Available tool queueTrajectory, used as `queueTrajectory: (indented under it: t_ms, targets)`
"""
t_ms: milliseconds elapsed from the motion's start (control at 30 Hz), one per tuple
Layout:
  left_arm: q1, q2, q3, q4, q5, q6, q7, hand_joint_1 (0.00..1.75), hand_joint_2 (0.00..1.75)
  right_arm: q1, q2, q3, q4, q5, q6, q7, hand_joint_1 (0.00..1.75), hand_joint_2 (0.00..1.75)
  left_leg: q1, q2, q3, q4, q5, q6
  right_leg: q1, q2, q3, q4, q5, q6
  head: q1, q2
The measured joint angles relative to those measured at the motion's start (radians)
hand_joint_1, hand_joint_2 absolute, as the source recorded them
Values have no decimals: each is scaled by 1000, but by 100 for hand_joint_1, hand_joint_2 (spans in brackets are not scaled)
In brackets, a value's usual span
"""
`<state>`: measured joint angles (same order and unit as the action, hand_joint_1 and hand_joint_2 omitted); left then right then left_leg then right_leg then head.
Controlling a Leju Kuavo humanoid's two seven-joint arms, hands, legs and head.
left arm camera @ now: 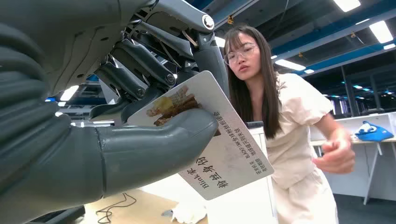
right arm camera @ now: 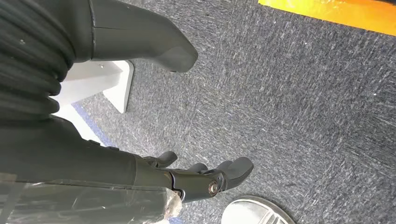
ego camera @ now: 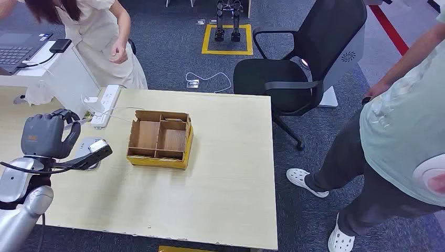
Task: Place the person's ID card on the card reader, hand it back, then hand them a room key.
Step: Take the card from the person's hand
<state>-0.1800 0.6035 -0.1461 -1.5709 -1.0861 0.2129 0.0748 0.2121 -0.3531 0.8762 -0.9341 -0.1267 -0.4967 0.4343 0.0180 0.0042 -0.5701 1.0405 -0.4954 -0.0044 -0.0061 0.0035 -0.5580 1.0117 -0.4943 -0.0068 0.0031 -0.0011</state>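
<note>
One card (left arm camera: pixel 212 140) is pinched between thumb and fingers of the left hand (ego camera: pixel 48 136). From it, the person (ego camera: pixel 99 31) stands at one o'clock, and the card's long axis is pointed toward two o'clock. The right hand (right arm camera: pixel 187 175) is hung empty, fingers apart.

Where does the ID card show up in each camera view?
Head view: the ID card is at the left, held edge-on in the left hand above the table.
Left wrist view: centre, pinched under the thumb, printed face showing.
Right wrist view: not in it.
Shared landmark: the person in the cream dress.
</note>
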Motion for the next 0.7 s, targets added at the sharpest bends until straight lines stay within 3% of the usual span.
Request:
queueTrajectory:
  t_ms: [333,700]
  targets:
    - [9,0,0,2,-21,5,-1,175,175,-1,1,0,3,1,1,-4,0,175,0,0,0,0,0,0,0,0,0,0,0,0,0,0]
    - [66,-22,4,68,-156,63,113,175,175,-4,2,1,6,2,-3,-3,0,175,0,0,0,0,0,0,0,0,0,0,0,0,0,0]
